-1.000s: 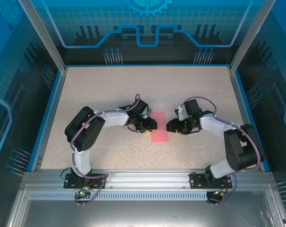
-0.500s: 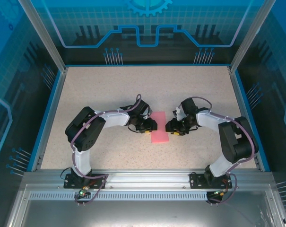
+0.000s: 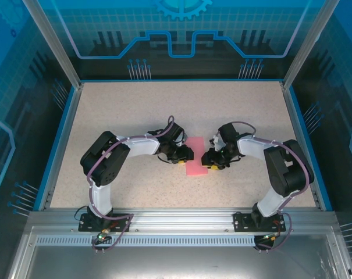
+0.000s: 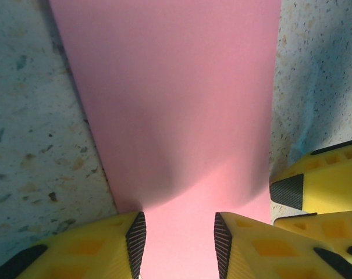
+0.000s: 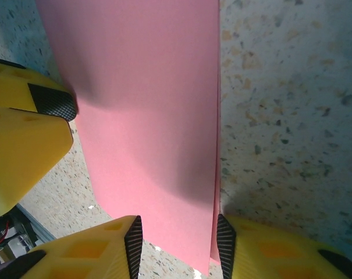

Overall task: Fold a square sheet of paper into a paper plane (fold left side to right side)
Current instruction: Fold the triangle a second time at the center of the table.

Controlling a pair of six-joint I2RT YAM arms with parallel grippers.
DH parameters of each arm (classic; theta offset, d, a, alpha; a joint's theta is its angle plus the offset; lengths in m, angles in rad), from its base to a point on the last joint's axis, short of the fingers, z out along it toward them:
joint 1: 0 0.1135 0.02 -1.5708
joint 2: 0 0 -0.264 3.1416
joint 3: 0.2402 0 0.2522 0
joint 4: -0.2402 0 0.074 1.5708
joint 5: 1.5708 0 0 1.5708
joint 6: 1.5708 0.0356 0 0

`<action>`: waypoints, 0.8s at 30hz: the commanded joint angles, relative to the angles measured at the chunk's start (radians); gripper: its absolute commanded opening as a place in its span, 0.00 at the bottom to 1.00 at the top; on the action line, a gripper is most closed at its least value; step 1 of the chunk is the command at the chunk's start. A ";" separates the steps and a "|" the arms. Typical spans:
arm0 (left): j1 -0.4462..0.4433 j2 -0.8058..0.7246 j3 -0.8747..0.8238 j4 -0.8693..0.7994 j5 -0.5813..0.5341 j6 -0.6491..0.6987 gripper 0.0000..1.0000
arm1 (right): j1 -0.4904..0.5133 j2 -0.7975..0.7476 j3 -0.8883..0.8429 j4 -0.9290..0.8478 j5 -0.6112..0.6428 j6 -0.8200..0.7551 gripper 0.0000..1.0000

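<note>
The square sheet of paper [image 3: 196, 160] lies on the table folded into a narrow pink rectangle. My left gripper [image 3: 187, 154] is low at its left edge and my right gripper [image 3: 208, 158] at its right edge. In the left wrist view the paper [image 4: 176, 104] runs flat under the left gripper [image 4: 178, 244], whose jaws stand apart with nothing clamped. In the right wrist view the paper [image 5: 146, 104] passes under the right gripper [image 5: 179, 247], also open. Two layered edges [image 5: 216, 174] show beside its right finger. The paper plane shape is not formed.
The speckled beige table [image 3: 135, 110] is bordered by a blue rim [image 3: 64, 133] and an aluminium rail [image 3: 176, 218] at the near edge. The other gripper's yellow fingers [image 4: 321, 186] [image 5: 24, 133] sit close across the paper in each wrist view.
My right gripper has moved left onto the paper's right edge and its jaws have narrowed. The left gripper and the paper have stayed put.
</note>
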 commanded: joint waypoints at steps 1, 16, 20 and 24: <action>-0.015 0.037 0.005 -0.059 -0.015 0.021 0.40 | 0.017 0.015 0.016 -0.014 -0.025 0.015 0.40; -0.016 -0.003 0.014 -0.053 -0.011 0.039 0.43 | 0.017 -0.008 0.011 0.045 -0.069 0.050 0.40; -0.009 -0.074 0.018 -0.052 -0.030 0.069 0.49 | 0.009 0.002 0.012 0.049 -0.084 0.056 0.39; -0.007 -0.167 -0.015 -0.019 -0.069 0.105 0.55 | 0.003 0.019 0.021 0.049 -0.096 0.059 0.40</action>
